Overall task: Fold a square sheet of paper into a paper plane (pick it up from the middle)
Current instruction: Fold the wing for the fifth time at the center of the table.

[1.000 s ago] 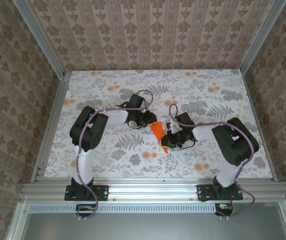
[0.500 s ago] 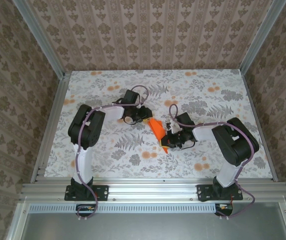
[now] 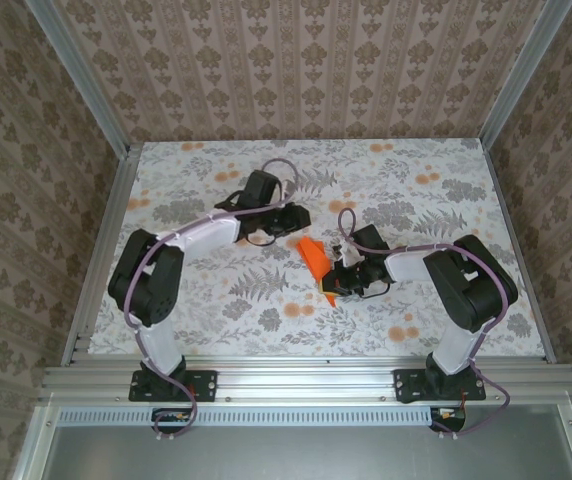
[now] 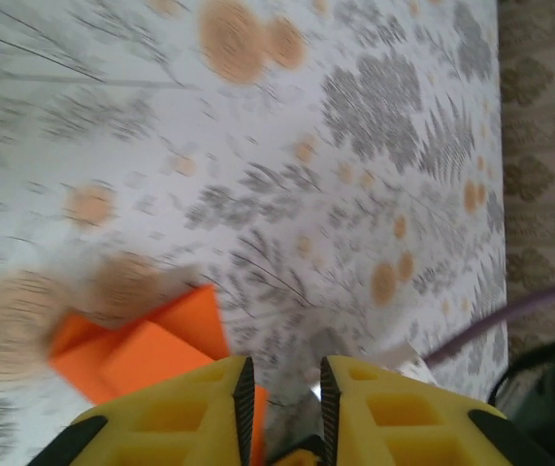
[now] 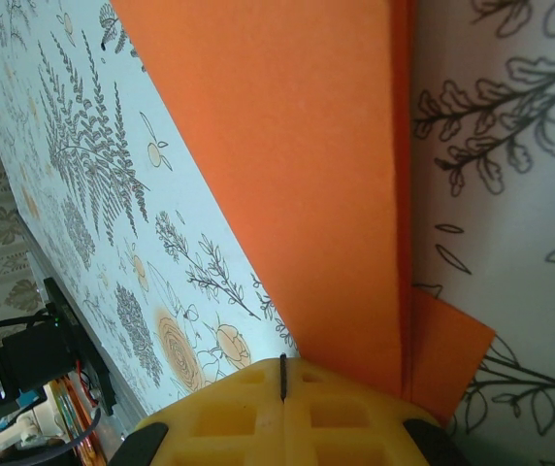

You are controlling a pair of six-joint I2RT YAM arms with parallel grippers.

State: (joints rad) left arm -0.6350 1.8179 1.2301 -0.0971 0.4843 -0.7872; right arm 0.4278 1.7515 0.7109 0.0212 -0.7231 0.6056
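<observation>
Paper [image 3: 315, 258], bright orange and part-folded, lying near centre of floral table [image 3: 196, 300]. Right gripper [image 5: 282, 367] sitting at its near end, fingers pressed shut, tips meeting orange sheet. Left gripper [image 4: 282, 379] hovering just beyond far corner, fingers standing narrowly apart, gripping nothing.
</observation>
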